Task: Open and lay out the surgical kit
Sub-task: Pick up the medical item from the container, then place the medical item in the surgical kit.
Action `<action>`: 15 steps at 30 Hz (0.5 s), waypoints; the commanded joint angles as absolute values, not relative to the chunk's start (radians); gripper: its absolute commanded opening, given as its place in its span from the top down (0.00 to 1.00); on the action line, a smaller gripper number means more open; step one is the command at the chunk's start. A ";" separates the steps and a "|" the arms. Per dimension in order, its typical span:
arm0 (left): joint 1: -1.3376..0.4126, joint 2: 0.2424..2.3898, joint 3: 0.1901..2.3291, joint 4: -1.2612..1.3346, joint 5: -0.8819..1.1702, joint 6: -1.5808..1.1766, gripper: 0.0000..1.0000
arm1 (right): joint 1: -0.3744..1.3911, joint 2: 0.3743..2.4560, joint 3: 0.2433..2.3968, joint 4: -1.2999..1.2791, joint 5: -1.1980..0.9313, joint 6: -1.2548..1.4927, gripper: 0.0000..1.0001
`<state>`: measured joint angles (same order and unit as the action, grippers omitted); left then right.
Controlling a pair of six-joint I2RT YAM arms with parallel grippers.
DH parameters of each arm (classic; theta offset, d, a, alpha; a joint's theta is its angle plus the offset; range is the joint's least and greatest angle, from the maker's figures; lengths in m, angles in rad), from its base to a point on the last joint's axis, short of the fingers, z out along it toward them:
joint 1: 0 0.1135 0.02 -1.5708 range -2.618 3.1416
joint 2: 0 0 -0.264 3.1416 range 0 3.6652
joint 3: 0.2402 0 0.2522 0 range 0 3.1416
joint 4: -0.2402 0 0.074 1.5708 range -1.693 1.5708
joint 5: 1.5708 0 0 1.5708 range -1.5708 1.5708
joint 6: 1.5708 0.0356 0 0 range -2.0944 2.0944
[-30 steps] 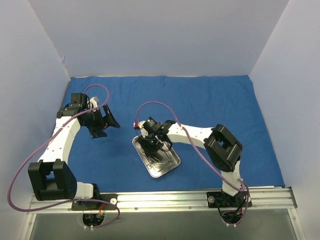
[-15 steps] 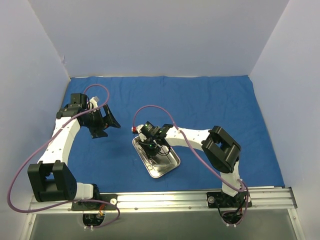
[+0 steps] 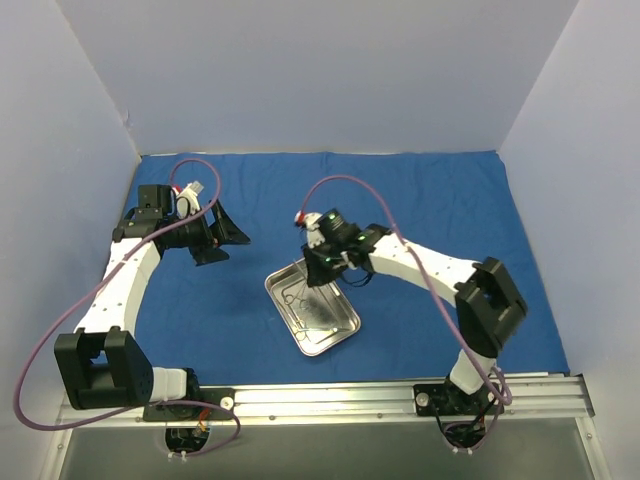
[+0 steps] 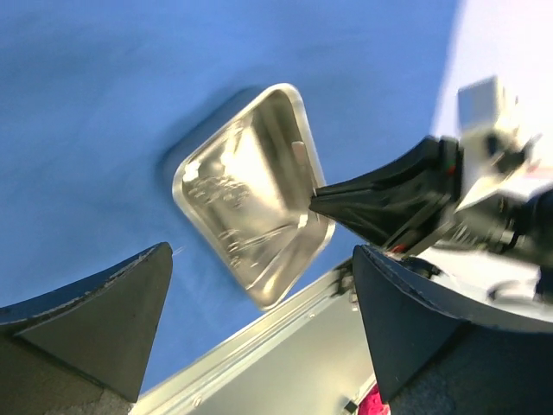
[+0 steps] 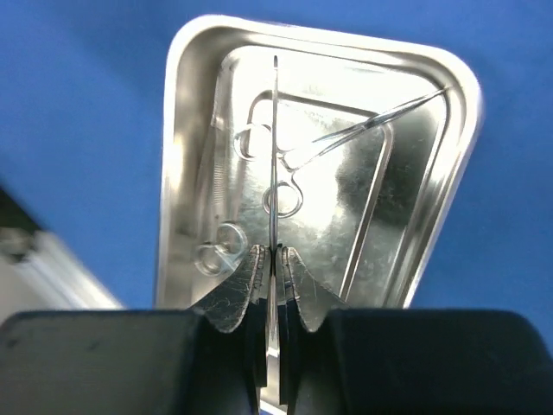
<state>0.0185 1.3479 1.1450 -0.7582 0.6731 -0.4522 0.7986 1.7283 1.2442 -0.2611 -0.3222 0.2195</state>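
A large blue cloth wrap (image 3: 430,200) lies spread flat over the desk, and a shiny rectangular steel tray (image 3: 335,338) sits on it near the middle of the desk's near edge. The right gripper (image 5: 273,264) is pinched tight on one thin metal instrument (image 5: 275,95), holding it above the tray, where other instruments (image 5: 346,134) lie. The left gripper (image 3: 226,246) hangs wide open and empty over the cloth's left side.

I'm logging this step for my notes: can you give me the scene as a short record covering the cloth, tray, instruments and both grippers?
blue cloth: spread out flat
tray: uncovered, lying on the blue cloth
right gripper: shut on one thin instrument, above the tray
other instruments: lying inside the tray, count unclear
left gripper: open, empty, over the blue cloth left of the tray
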 commanded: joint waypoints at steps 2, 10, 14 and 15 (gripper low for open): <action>-0.007 1.263 1.131 -0.522 0.842 -0.512 0.07 | 0.686 1.615 1.206 -0.151 -0.664 0.323 1.00; -0.098 1.266 1.094 -0.188 0.937 -0.711 0.25 | 0.620 1.594 1.218 0.274 -0.982 0.681 1.00; -0.109 1.270 1.057 -0.049 0.946 -0.808 0.27 | 0.597 1.595 1.178 0.484 -1.023 0.868 1.00; -0.117 1.270 1.051 -0.032 0.943 -0.818 0.27 | 0.591 1.588 1.160 0.547 -1.025 0.912 1.00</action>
<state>-0.1032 1.2762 1.0691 -0.2264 0.9020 -0.7227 0.6140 1.6299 1.1915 0.2920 -0.9226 0.7193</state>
